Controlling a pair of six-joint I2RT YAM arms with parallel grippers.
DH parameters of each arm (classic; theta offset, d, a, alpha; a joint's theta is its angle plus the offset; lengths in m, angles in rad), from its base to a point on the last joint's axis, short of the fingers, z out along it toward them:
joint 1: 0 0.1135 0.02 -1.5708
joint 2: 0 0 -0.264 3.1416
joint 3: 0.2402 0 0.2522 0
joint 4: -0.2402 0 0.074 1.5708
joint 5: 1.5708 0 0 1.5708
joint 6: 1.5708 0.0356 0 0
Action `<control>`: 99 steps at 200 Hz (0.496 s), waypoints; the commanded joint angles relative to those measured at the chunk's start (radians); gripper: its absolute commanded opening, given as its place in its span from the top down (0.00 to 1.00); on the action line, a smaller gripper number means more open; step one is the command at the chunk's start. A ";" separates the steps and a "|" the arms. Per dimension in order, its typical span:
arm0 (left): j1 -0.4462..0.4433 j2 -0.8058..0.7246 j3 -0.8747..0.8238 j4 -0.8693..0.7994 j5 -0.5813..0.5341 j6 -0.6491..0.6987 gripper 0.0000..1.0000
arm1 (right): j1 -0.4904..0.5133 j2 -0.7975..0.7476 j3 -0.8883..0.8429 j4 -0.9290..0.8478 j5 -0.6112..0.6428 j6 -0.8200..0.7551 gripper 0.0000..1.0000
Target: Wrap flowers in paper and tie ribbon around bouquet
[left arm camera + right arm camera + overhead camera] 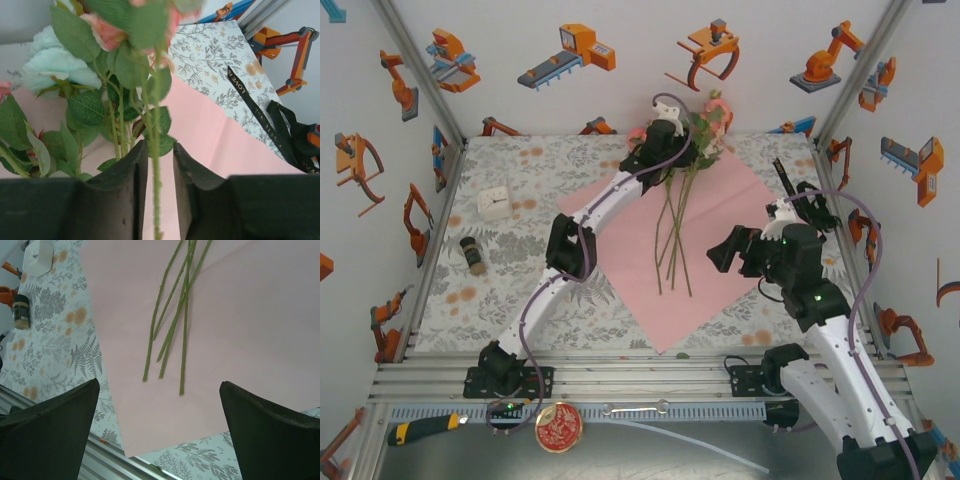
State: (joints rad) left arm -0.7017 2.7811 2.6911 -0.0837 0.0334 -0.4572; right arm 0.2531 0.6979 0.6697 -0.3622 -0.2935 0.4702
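Stems of the small bunch of pink and cream flowers with green leaves (708, 130) run down the middle of the large thin pink paper (720, 270) sheet, blooms over its far corner, cut ends fanned out short of its near corner. The left gripper (160, 147) sits at the bloom end of the paper, jaws narrowly apart around one stem, with a gap showing on both sides, so we judge it is not pinched. The right gripper (159, 384) hovers over the paper's near-right part, jaws spread wide and holding nothing. The long narrow black ribbon (252, 102) lies just off the paper's right corner, beside the right arm.

Risks, as we judge them: a leaf or the stem snagging between the left jaws on lift-off would drag the bunch off centre; the fanned stems could let one escape the roll; the thin sheet could slide or crease on the printed tablecloth (520, 290) if taken by one corner; the right arm could sweep the ribbon.

Room: the paper's near corner lies just beside the aluminium rail (620, 375), so it is tight there. Left of the paper the cloth gives more room.
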 commanded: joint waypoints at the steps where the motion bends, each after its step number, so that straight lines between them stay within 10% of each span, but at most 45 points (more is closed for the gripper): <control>1: 0.000 -0.141 -0.065 0.011 -0.015 0.027 0.66 | 0.008 0.010 0.036 -0.025 0.039 0.009 0.05; 99: 0.181 -1.082 -1.405 0.090 -0.227 0.064 0.64 | -0.034 0.275 0.069 -0.035 0.236 0.175 0.07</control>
State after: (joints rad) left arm -0.5671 1.7832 1.4944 0.0456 -0.0845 -0.4278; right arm 0.2314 0.8825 0.7013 -0.4290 -0.0952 0.5945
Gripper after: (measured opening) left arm 0.355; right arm 0.953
